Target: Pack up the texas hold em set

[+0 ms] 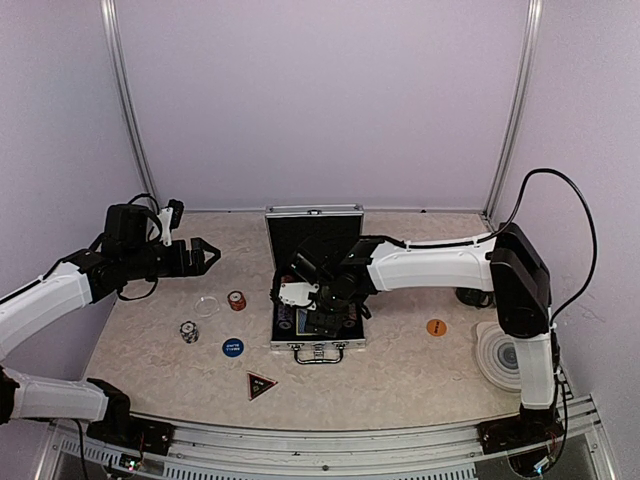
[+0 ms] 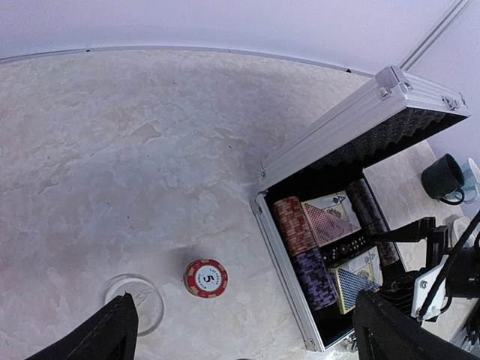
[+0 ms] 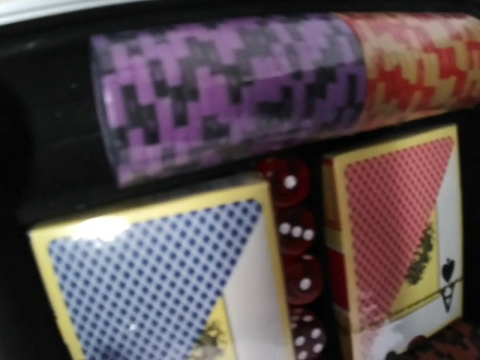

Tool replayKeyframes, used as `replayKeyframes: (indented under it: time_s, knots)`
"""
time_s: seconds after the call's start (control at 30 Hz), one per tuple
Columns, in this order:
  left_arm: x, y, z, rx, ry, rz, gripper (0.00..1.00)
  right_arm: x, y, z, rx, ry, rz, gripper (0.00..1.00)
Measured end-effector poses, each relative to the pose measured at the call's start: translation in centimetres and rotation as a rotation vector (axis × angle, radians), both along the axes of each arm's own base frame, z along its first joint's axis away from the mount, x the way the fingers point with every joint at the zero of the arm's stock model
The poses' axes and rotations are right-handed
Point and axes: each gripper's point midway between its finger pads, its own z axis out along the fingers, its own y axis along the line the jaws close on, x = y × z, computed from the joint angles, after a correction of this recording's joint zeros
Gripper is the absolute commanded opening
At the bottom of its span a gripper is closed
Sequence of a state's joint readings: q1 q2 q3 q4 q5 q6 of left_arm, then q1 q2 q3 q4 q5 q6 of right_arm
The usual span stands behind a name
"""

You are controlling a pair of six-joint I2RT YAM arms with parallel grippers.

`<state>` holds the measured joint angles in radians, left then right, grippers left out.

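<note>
The silver case (image 1: pixel 356 322) of the texas hold em set lies open at the table's middle, lid (image 1: pixel 314 235) upright. Inside lie rows of purple chips (image 3: pixel 225 90) and red chips (image 3: pixel 420 67), a blue deck (image 3: pixel 150 277), a red deck (image 3: pixel 397 232) and dark red dice (image 3: pixel 296 247). My right gripper (image 1: pixel 312 312) is low inside the case; its fingers do not show in the right wrist view. My left gripper (image 1: pixel 205 256) hangs open and empty left of the case, over a red chip stack (image 2: pixel 205 278) and a clear round disc (image 2: pixel 135 300).
Loose on the table in front are a black-and-white chip stack (image 1: pixel 189 331), a blue round button (image 1: pixel 232 347), a black triangle (image 1: pixel 261 385) and an orange button (image 1: pixel 436 327). A ringed coaster (image 1: pixel 505 355) and a dark mug (image 2: pixel 442 178) sit at the right.
</note>
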<state>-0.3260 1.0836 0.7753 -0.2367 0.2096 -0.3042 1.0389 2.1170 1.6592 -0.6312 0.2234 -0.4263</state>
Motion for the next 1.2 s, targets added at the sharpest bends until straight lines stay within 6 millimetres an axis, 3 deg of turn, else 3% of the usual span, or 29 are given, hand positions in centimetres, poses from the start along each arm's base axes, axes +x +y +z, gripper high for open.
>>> replayKeyframes:
  time_s: [0.2, 0.47, 0.63, 0.77, 1.2]
  knots:
    - [0.0, 0.0, 0.0, 0.0, 0.0, 0.0, 0.99, -0.2, -0.8, 0.2, 0.033, -0.021, -0.023, 0.8]
    - [0.1, 0.1, 0.0, -0.003, 0.001, 0.003, 0.99, 1.2, -0.8, 5.2, 0.186, -0.138, -0.11, 0.68]
    - [0.0, 0.1, 0.0, -0.006, 0.002, -0.002, 0.99, 2.3, -0.7, 5.8, 0.224, -0.174, -0.171, 0.56]
    - [0.0, 0.1, 0.0, -0.006, 0.002, -0.003, 0.99, 3.1, -0.6, 5.2, 0.223, -0.192, -0.208, 0.48]
    - [0.0, 0.1, 0.0, -0.006, 0.002, -0.003, 0.99, 4.2, -0.8, 0.2, 0.149, -0.161, -0.268, 0.44]
